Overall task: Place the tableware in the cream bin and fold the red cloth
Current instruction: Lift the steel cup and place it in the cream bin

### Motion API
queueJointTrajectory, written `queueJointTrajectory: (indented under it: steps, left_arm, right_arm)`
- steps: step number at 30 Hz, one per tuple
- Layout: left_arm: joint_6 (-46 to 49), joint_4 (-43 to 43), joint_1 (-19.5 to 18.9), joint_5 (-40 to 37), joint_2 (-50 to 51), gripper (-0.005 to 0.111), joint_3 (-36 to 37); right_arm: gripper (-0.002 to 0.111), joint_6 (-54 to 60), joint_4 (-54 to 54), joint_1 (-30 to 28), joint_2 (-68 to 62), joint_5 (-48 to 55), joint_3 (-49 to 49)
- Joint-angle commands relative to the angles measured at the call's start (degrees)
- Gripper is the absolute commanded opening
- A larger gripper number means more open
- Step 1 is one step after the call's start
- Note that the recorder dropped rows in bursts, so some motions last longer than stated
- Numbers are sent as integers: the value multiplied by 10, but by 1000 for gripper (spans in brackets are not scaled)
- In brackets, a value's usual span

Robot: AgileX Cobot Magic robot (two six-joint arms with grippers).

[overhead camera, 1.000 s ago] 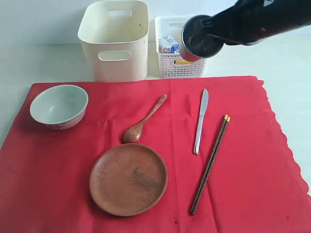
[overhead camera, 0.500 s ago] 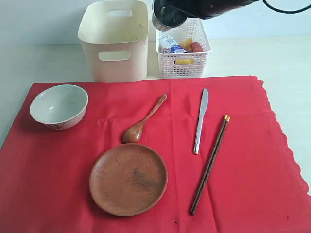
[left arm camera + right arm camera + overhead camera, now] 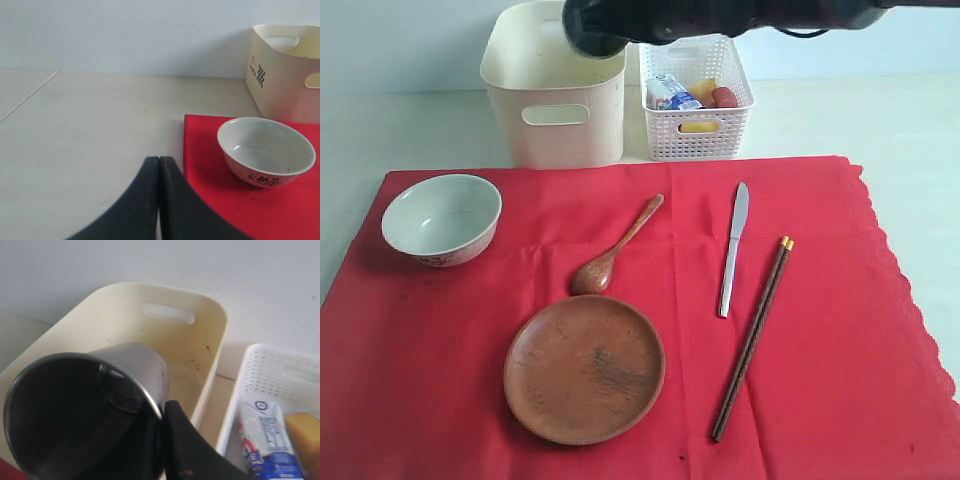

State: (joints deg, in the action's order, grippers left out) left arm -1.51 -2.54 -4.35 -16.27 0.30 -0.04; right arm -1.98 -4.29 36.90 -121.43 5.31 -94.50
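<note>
Right wrist view: right end effector (image 3: 162,430) pinched on the rim of the steel cup (image 3: 85,415), over the cream bin (image 3: 200,335). Just carried from above the white basket (image 3: 695,140) at 1 o'clock to 12 o'clock. Ready to release, probably; remaining tableware waiting on the red cloth (image 3: 840,330).

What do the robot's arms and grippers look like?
The right arm is glossy black and rounded, with a thin black cable showing just under it. The left gripper and right gripper are smooth black, curved and tapering; no markings show.
</note>
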Motion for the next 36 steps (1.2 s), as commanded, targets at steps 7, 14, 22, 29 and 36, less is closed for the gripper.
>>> queueJointTrajectory:
  steps: [7,14,22,29,36]
  left_arm:
    - [-5,2,3,5,-3,1,0]
    - [-5,2,3,5,-3,1,0]
    - [-5,2,3,5,-3,1,0]
    - [-5,2,3,5,-3,1,0]
    - [-5,2,3,5,-3,1,0]
  right_arm:
    - [0,20,4,21,-68,-12,-62]
    - [13,20,4,21,-79,-39,-66]
    - [41,20,4,21,-78,-42,-66]
    - [56,20,1,21,-45,-5,-66]
    - [56,20,4,21,57,164,-66]
